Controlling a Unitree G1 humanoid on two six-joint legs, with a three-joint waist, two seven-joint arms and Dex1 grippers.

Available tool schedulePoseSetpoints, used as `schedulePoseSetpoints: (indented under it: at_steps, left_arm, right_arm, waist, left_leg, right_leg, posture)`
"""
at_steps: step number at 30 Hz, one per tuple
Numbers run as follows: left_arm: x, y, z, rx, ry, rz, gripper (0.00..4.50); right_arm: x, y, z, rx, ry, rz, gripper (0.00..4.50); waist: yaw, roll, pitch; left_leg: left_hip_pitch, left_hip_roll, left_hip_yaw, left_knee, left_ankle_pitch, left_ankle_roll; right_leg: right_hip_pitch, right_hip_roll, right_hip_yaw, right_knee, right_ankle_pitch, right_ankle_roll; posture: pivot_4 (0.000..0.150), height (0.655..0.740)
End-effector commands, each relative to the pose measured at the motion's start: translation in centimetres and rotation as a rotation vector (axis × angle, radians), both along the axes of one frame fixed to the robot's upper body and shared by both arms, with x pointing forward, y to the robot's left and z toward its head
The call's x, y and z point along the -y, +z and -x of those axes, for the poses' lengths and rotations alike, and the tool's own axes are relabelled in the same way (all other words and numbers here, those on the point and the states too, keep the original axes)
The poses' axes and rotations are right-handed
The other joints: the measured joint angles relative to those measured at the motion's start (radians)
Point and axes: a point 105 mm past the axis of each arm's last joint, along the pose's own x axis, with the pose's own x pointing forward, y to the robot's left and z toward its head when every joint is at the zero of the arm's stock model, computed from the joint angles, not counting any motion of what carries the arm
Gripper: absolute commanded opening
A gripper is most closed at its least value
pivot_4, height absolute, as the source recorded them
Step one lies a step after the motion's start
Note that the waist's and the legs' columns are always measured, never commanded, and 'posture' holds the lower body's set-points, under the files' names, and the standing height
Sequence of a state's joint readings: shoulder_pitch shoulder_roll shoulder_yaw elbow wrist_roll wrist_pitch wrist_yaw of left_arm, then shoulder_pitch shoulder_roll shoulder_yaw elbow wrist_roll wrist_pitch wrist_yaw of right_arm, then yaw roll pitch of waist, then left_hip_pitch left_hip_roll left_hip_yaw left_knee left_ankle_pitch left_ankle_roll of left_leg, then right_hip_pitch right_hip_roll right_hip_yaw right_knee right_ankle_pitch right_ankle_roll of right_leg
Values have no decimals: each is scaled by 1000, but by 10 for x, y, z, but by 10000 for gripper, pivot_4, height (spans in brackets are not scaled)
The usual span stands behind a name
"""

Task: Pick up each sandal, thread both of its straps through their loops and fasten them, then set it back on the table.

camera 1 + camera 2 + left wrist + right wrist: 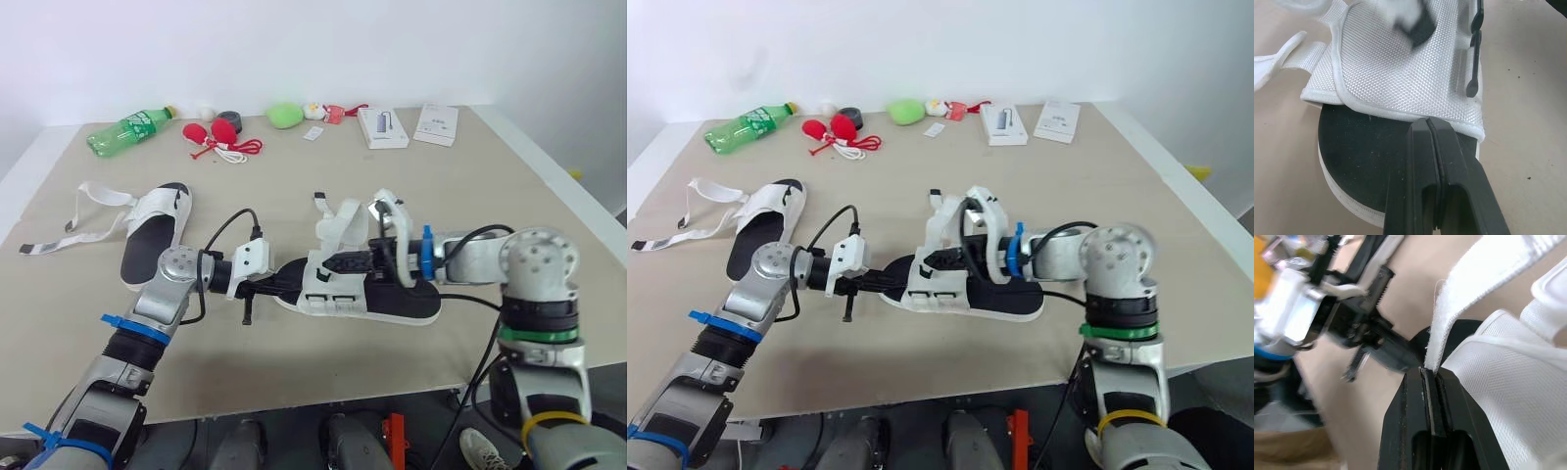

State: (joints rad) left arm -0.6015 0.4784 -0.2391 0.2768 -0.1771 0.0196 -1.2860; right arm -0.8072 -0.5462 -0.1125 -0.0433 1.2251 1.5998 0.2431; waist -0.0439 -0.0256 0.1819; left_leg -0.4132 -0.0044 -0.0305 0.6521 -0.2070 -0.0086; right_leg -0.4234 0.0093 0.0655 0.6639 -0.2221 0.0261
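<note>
A sandal (392,302) with a black sole and white fabric upper (1400,63) lies mid-table, between my two grippers. My left gripper (292,280) is shut on its toe end, the fingertips (1420,134) pinching the rim of the white upper over the sole. From the other side, my right gripper (338,262) is shut on a white strap (1474,289), which runs up from between its fingers (1449,396). A second sandal (157,230) lies at the left, flat on the table, its white straps (93,211) loose and spread out.
Along the far edge sit a green bottle (127,129), red items with cord (220,135), a green object (284,115) and two white boxes (382,125) (436,124). The table's front edge (313,397) runs close below the held sandal.
</note>
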Motion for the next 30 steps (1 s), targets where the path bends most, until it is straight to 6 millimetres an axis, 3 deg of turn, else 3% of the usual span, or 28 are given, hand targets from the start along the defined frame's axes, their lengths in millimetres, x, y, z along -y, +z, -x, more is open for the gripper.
schedulePoseSetpoints:
  at_steps: [1, 6, 16, 30]
  left_arm:
    - [4, 8, 0, 34, -17, 14, 0]
    - [5, 8, 0, 36, -18, 17, 0]
    - [4, 8, 0, 37, -16, 15, 0]
    - [4, 8, 1, 42, -13, 10, 0]
  right_arm:
    - [7, 9, 11, -42, 80, -28, 968]
    - [13, 3, 21, -109, 133, 2, 968]
    - [11, 7, 18, -175, 149, -50, 968]
    - [14, -12, 28, -256, 148, -12, 968]
  waist:
    - [-1, 0, 0]
    - [-4, 0, 0]
    - [-3, 0, 0]
    - [-3, 0, 0]
  left_leg:
    - [0, 0, 0, 0, 0, 0]
    - [-1, 0, 2, 0, -2, 4]
    - [-1, 0, 3, 0, -2, 4]
    - [-1, 0, 3, 0, -2, 4]
  right_leg:
    - [0, 0, 0, 0, 0, 0]
    - [-1, 1, 3, 0, 0, 0]
    - [-2, 1, 3, 0, 0, 0]
    - [-2, 1, 3, -1, 0, 1]
  posture:
    - [1500, 7400]
    - [1500, 7400]
    - [1500, 7400]
    - [1500, 7400]
